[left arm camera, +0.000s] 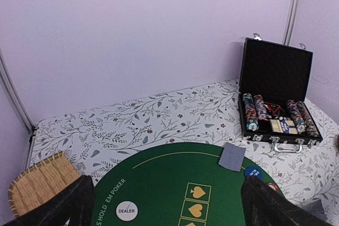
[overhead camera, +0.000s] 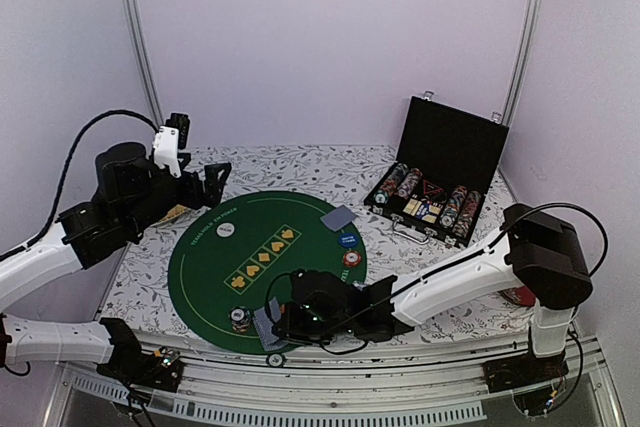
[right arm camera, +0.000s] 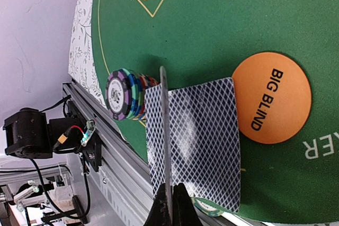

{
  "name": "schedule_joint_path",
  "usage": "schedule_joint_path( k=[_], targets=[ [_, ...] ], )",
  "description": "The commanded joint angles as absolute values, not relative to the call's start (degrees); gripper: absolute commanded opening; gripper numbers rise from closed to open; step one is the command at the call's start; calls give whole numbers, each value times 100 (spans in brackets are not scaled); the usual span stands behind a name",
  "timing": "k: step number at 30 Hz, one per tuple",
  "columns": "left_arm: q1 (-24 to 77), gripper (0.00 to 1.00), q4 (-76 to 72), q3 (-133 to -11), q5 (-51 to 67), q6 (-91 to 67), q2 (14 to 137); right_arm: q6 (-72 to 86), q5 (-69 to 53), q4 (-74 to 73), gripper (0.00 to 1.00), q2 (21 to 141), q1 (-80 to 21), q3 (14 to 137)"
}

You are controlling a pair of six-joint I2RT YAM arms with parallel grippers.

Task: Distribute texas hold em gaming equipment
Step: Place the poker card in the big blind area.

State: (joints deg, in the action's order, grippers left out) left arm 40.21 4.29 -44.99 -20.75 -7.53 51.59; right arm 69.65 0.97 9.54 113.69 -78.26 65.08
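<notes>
A round green poker mat (overhead camera: 262, 277) lies mid-table. My right gripper (overhead camera: 272, 324) at its near edge is shut on a blue-backed card, seen edge-on in the right wrist view (right arm camera: 164, 130). It stands over another face-down card (right arm camera: 206, 141) lying beside the orange BIG BLIND button (right arm camera: 271, 98) and a striped chip stack (right arm camera: 124, 95). My left gripper (overhead camera: 208, 183) is open and empty, raised over the mat's far left. Its view shows the white DEALER button (left arm camera: 126, 211), a face-down card (left arm camera: 232, 156) and a blue button (left arm camera: 253, 172).
An open black case (overhead camera: 440, 182) with chip rows stands at the back right. A tan bamboo mat (left arm camera: 39, 183) lies at the left edge. A red disc (overhead camera: 518, 295) sits by the right arm. A loose chip (overhead camera: 275, 358) lies off the mat's near edge.
</notes>
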Motion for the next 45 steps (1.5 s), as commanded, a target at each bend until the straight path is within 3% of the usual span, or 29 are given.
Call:
schedule_joint_path(
  k=[1,9,16,22,31,33,38,45],
  targets=[
    [3929,98,268,-4421,-1849,-686,5199,6997,125,1047,2,11534,-7840,6614],
    [3929,98,312,-4422,-1749,-712,5273,7008,140,1057,5,11622,-7765,6574],
    [3928,98,308,-4421,-1693,-712,5273,7025,271,918,28,11459,-7756,6453],
    [3922,98,299,-4412,-1638,-703,5273,6769,640,394,42,11171,-7816,6632],
    [3922,98,286,-4396,-1608,-669,5341,6445,1351,-405,81,10668,-7840,6815],
    [3929,98,282,-4386,-1605,-656,5362,6096,1458,-683,98,10548,-7838,6997],
    [3926,98,248,-4352,-1604,-585,5513,4867,1772,-1803,99,10198,-7818,7745],
    [3924,98,133,-4340,-609,-371,5870,1560,752,-2365,99,8611,-7366,6703]
  ],
)
